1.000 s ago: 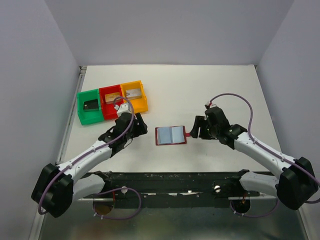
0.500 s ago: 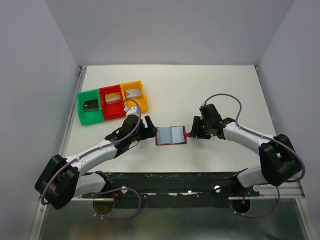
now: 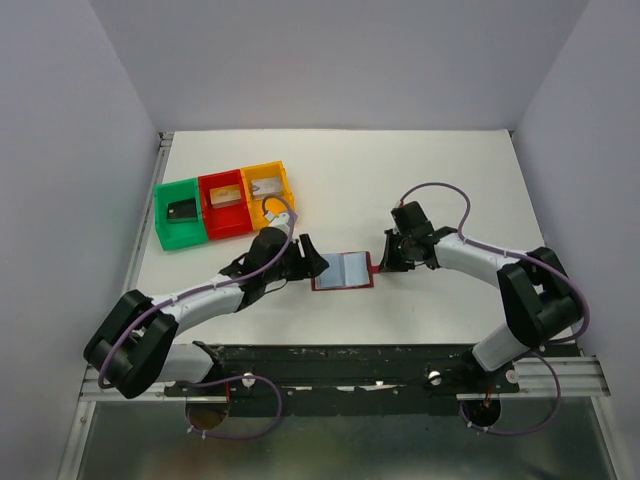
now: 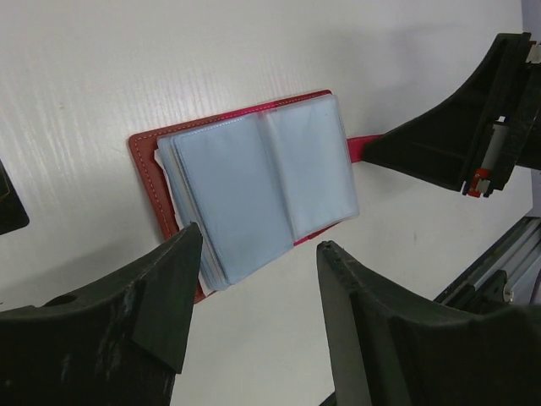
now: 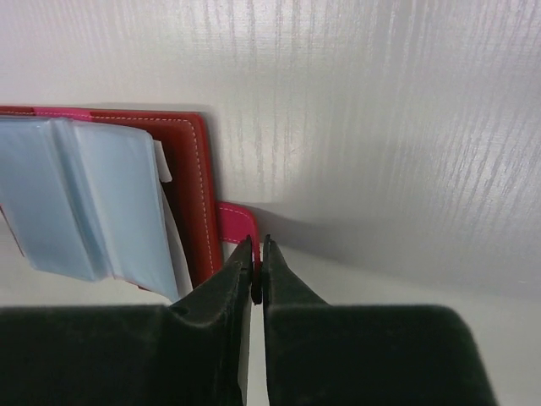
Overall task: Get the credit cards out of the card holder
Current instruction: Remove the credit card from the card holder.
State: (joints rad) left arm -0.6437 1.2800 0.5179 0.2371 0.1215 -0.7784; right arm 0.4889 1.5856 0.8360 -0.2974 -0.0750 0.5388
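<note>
Pinching only the tab, our right claw pins the card holder at the middle of the desk; our left claw hangs wide over its left edge. We fear this thin grip slips once we pull.

No legible text, label, brand, number or sign is made out in any view. Open maroon folding card holder with pale blue plastic pockets: unmarked where seen. Cards lying in the green, red and yellow plastic trays: too small for print to be read.
</note>
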